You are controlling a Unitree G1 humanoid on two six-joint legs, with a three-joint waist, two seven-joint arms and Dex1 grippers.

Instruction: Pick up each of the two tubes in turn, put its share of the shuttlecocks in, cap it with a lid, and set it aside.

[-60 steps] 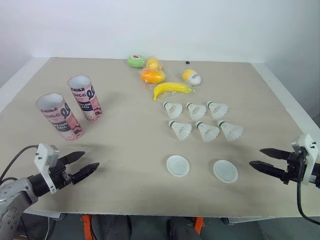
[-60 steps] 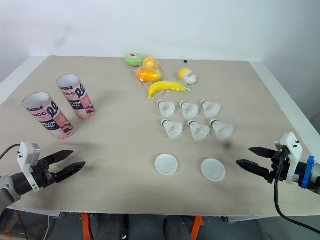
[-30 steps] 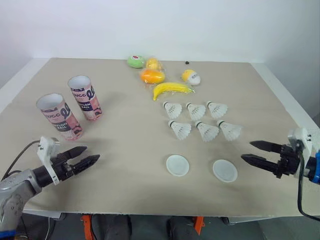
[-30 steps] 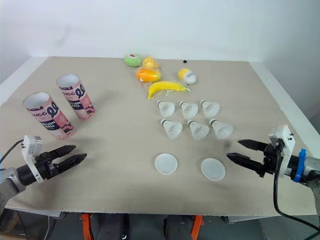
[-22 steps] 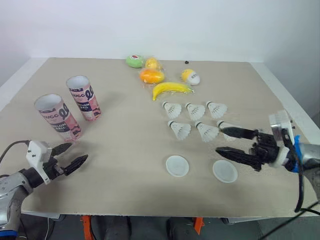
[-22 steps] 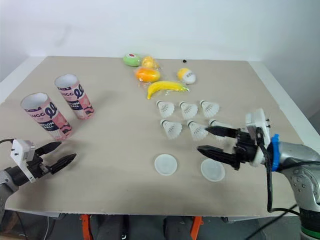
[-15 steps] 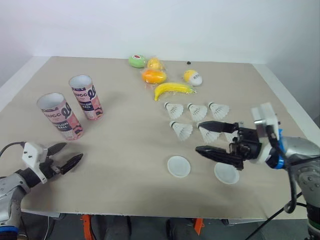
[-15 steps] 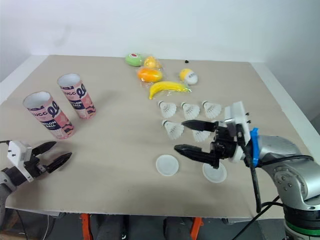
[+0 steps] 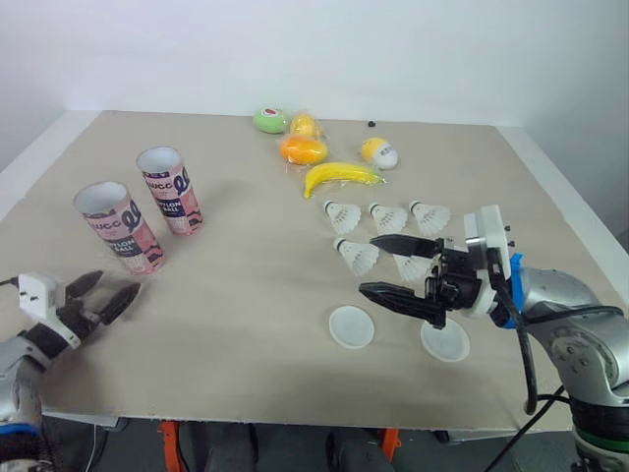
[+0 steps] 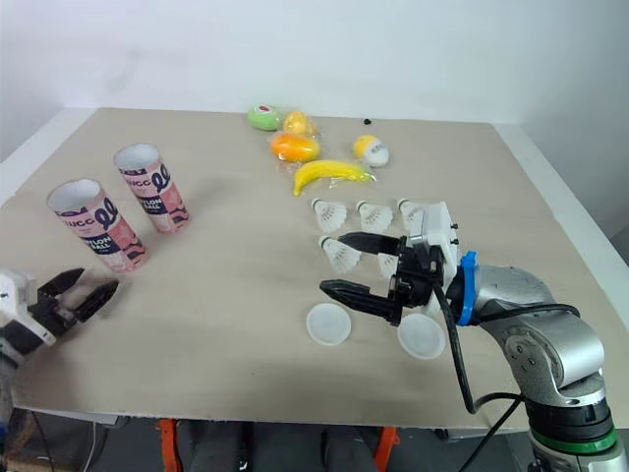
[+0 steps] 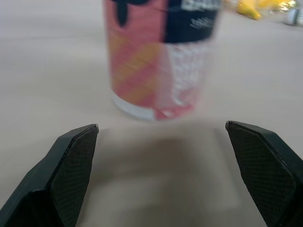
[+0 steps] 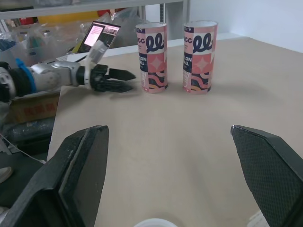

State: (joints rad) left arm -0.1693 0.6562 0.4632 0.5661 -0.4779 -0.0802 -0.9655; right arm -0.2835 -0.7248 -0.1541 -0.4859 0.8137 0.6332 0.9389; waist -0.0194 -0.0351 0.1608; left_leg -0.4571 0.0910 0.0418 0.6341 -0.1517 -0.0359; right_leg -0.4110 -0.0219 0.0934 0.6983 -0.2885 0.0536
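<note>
– Right gripper [image 9: 367, 264]?
– Fingers spread wide and empty, hovering by the left end of the shuttlecocks [image 9: 356, 256]. The two white lids [image 9: 351, 326] lie just nearer the front edge.
– Left gripper [image 9: 118, 281]?
– Also spread and empty, low at the surface's [image 9: 246, 295] front-left edge, near the closer tube [image 9: 118, 228]. The second tube [image 9: 170, 190] stands just behind.
– Anything else?
– A banana [image 9: 341, 177] and toy fruit [image 9: 302, 149] at the back, and open surface between the tubes and shuttlecocks.

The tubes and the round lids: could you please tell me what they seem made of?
The near tube and the far tube: likely cardboard, matte, judging by the printed pink wrap and pale inside. The left lid and the right lid: probably white plastic, smooth, with a raised rim.
</note>
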